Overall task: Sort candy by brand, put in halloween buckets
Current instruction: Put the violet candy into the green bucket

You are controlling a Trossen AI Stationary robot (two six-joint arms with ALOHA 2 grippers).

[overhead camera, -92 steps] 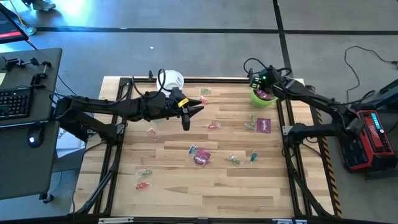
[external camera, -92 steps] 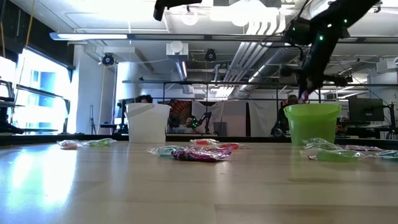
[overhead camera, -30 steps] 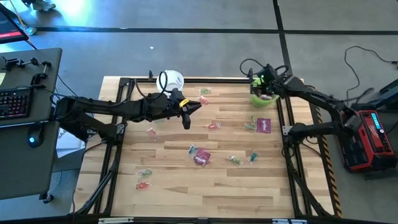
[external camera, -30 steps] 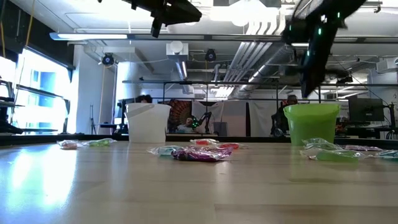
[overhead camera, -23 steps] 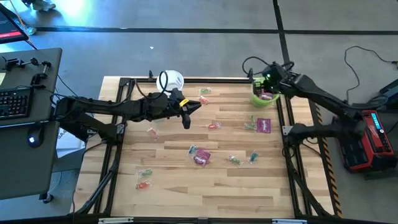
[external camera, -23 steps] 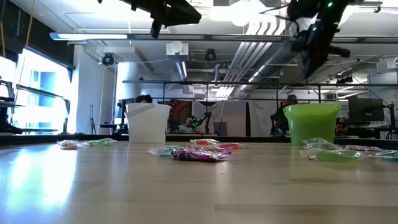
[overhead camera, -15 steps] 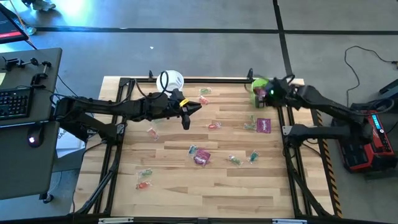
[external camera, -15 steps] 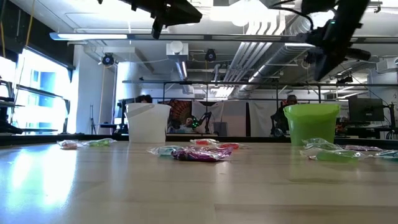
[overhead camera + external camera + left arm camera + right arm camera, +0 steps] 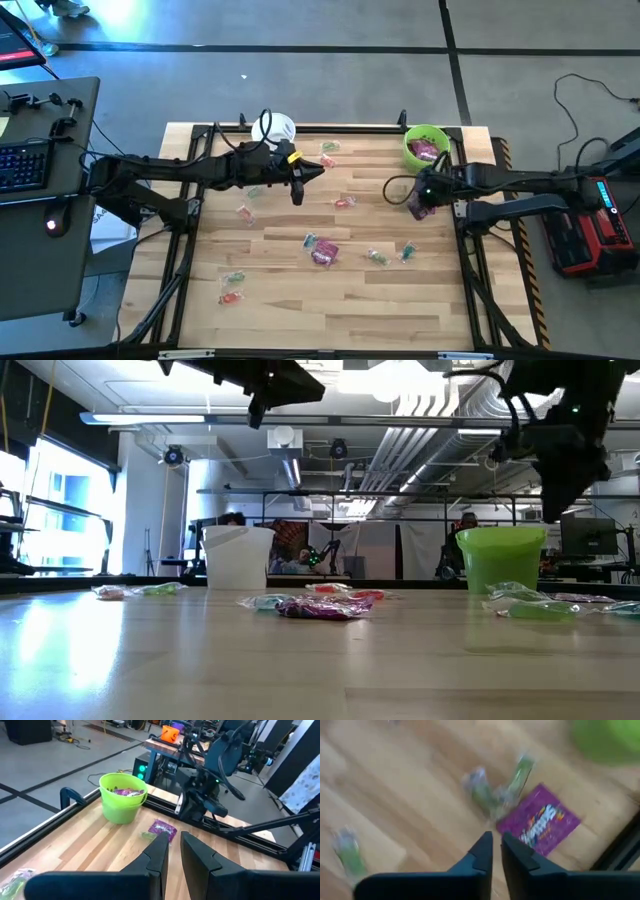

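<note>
The lime green bucket (image 9: 427, 145) stands at the table's far right and holds magenta packets. The white bucket (image 9: 275, 128) stands at the far edge, left of centre. My right gripper (image 9: 494, 851) is shut and hovers just beside a magenta packet (image 9: 540, 825) that lies flat on the table near clear-wrapped green pieces (image 9: 490, 790). In the high view it (image 9: 420, 195) covers part of that packet. My left gripper (image 9: 300, 182) waits, shut, above the table near the white bucket, holding nothing. Another magenta packet (image 9: 325, 254) and loose small candies (image 9: 377, 257) lie mid-table.
More small candies lie near the far edge (image 9: 328, 150), at the centre (image 9: 343, 202), on the left (image 9: 245, 212) and at the near left (image 9: 231, 288). A black frame rail (image 9: 462, 210) runs along the table's right side, close to my right gripper.
My right gripper has left its place over the green bucket and swung toward the table's near edge, ending above the magenta packet that lies just in front of the bucket. My left arm has sunk a little. A magenta packet that my right gripper held has gone into the green bucket; no candy on the table has moved.
</note>
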